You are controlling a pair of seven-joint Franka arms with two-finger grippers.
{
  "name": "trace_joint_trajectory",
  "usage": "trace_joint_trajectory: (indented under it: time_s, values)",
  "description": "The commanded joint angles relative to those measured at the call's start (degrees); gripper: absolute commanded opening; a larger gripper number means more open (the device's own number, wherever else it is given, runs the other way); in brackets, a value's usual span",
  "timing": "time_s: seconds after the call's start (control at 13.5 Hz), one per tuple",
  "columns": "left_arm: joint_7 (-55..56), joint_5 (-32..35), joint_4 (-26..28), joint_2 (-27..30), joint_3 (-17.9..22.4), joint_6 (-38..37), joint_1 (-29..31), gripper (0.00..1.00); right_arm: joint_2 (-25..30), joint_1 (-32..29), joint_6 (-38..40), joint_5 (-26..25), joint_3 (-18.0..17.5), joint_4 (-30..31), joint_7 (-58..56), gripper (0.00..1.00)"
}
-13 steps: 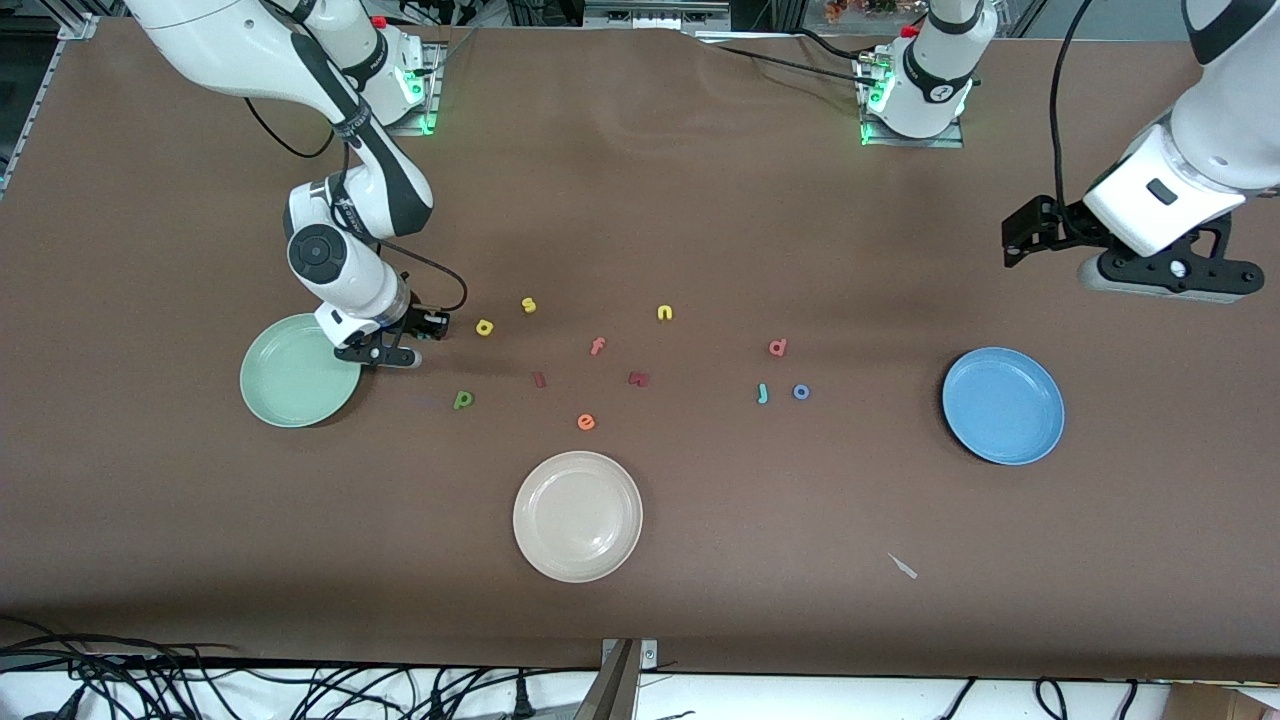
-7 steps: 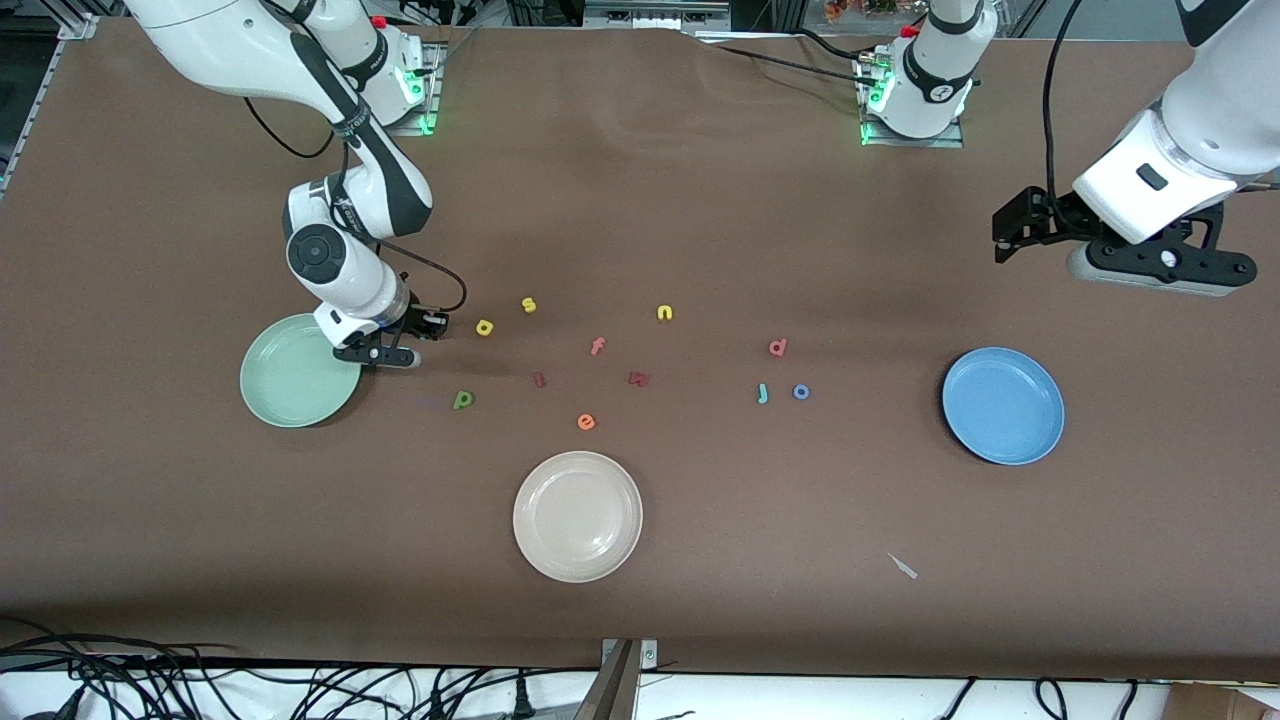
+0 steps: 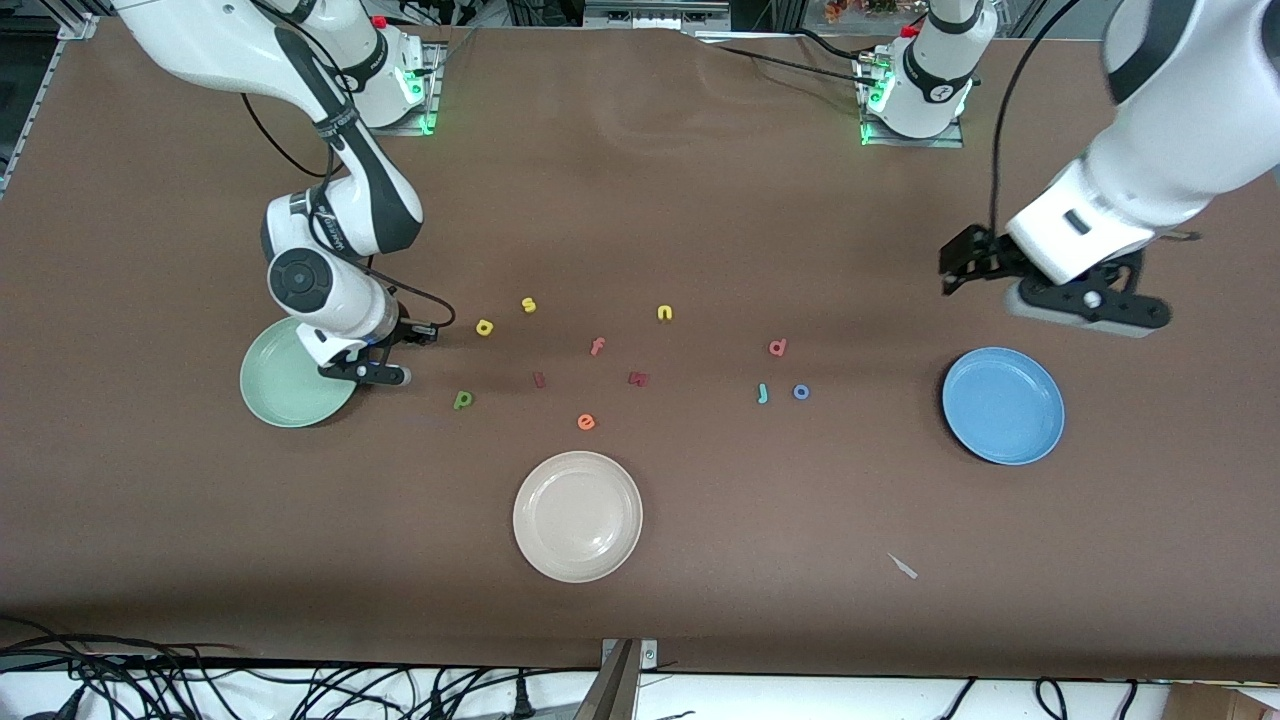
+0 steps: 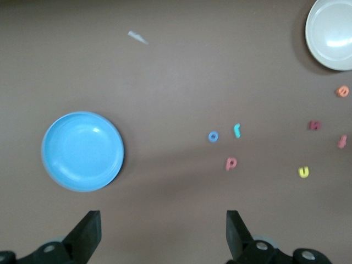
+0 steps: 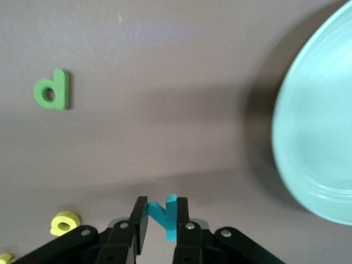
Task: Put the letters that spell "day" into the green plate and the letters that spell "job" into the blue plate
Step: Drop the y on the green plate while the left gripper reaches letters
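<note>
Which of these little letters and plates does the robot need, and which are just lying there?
Needed:
- teal "y", pinched in the right gripper
- green "d"
- yellow "a"
- teal "j"
- blue ring "o"
- pinkish-red "b"
- round mint-green plate
- round bright blue plate

Just lying there:
- yellow "s"
- yellow "n"
- pink "f"
- orange "e"
- cream-white plate

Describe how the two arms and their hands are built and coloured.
Both arms are glossy white shells with dark grey-black joint bands, and a thin black cable loops along each. Their bases glow green beside a red knob. The right hand and left hand are matte black, each with two flat fingers fixed by silver screws.
</note>
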State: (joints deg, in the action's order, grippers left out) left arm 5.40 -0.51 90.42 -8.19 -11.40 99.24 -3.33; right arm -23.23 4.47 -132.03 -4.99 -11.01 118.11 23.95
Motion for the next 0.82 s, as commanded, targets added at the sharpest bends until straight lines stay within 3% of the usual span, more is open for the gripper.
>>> trace_joint_trajectory:
  time_s: [0.0,0.22,0.37,0.52,0.59,0.67,0.74]
  values:
    - [5.39,-0.38,6.59,0.89,0.06,8.13,-2.99,1.00,-0.07,-0.42,2.04,-1.51,2.91,-2.35,-6.95,0.09]
    - [6.55,-0.37,16.69,0.63,0.06,22.61,-4.40,1.00,-0.41,-0.51,1.95,-1.78,8.01,-3.32,-18.82,0.10]
    - [6.55,-0.72,23.28,0.36,-0.03,30.19,-5.02,1.00,-0.77,-1.82,1.43,-1.78,9.34,-3.58,-24.19,0.10]
    - [6.03,-1.08,25.59,-0.69,-0.38,31.71,-5.19,1.00,-2.08,-4.10,-0.41,-1.78,9.34,-3.58,-27.45,0.12]
    - [5.94,-1.08,26.03,-0.87,-0.38,31.28,-5.28,1.00,-3.04,-5.25,-1.81,-1.69,9.34,-3.58,-28.86,0.18]
    - [5.94,-1.08,26.82,-1.13,-0.47,31.27,-5.28,1.00,-3.49,-5.87,-2.17,-1.60,9.34,-3.58,-29.13,0.44]
    - [5.94,-1.08,26.91,-2.18,-0.38,30.92,-5.72,1.00,-3.49,-5.79,-2.18,-1.26,9.25,-3.58,-28.79,0.77]
